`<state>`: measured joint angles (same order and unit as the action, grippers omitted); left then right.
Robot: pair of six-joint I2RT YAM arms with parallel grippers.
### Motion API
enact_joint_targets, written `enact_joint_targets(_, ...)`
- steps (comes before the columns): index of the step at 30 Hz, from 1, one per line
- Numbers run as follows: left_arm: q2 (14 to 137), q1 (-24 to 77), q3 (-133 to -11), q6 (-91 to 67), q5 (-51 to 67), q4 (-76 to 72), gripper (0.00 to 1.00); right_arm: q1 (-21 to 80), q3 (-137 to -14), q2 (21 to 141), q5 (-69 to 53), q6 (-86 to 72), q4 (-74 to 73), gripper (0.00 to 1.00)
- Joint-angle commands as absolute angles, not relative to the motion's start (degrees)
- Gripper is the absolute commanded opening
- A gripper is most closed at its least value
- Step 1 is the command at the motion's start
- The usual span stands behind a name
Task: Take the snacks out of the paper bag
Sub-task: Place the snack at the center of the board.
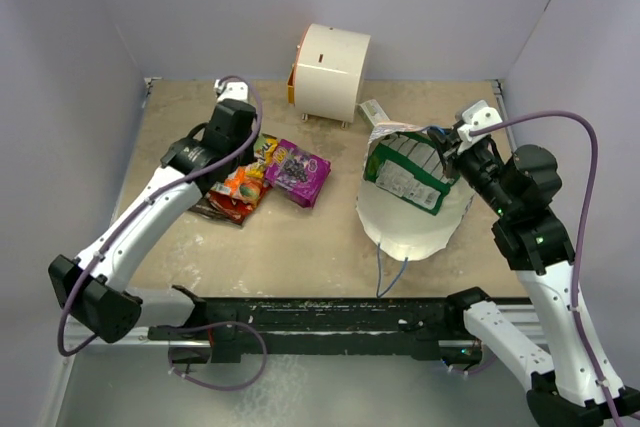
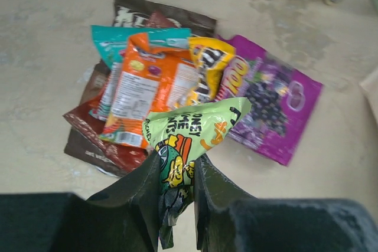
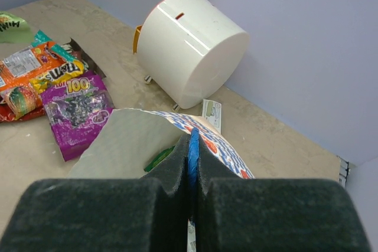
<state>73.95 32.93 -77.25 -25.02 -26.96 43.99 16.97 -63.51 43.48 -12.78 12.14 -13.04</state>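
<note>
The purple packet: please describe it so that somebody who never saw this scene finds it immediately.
Start at the white cylindrical appliance at the back of the table. Just in front of it lies a pile of snacks; the purple packet is at the pile's right edge, toward the paper bag. It is the only purple one, with dark grapes printed on it.

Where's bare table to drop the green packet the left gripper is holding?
Widest bare patch: the table strip between the snack pile and the near black rail. Also a gap between the purple packet and the paper bag. Crowded: the pile under the left gripper and its green packet, and the right side, where the right gripper pinches the bag's handle.
</note>
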Motion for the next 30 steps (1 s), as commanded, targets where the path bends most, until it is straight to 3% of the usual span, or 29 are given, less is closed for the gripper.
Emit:
enact_joint_targets(1, 76.38, 24.73, -76.41, -21.71, -25.4, 35.77, 0.18, 17.23, -64.58, 42.94, -13.2, 11.89, -9.78, 0.0)
enact_joint_targets(11, 91.48, 17.93, -83.11, -21.89, -17.34, 36.58, 0.17, 17.23, -64.51, 41.72, -12.9, 11.76, -10.35, 0.0)
enact_joint_targets(30, 98.12, 17.59, -82.66, -25.89, -14.93, 35.82, 0.23, 17.23, -64.68, 41.34, -11.99, 12.06, -9.87, 0.0)
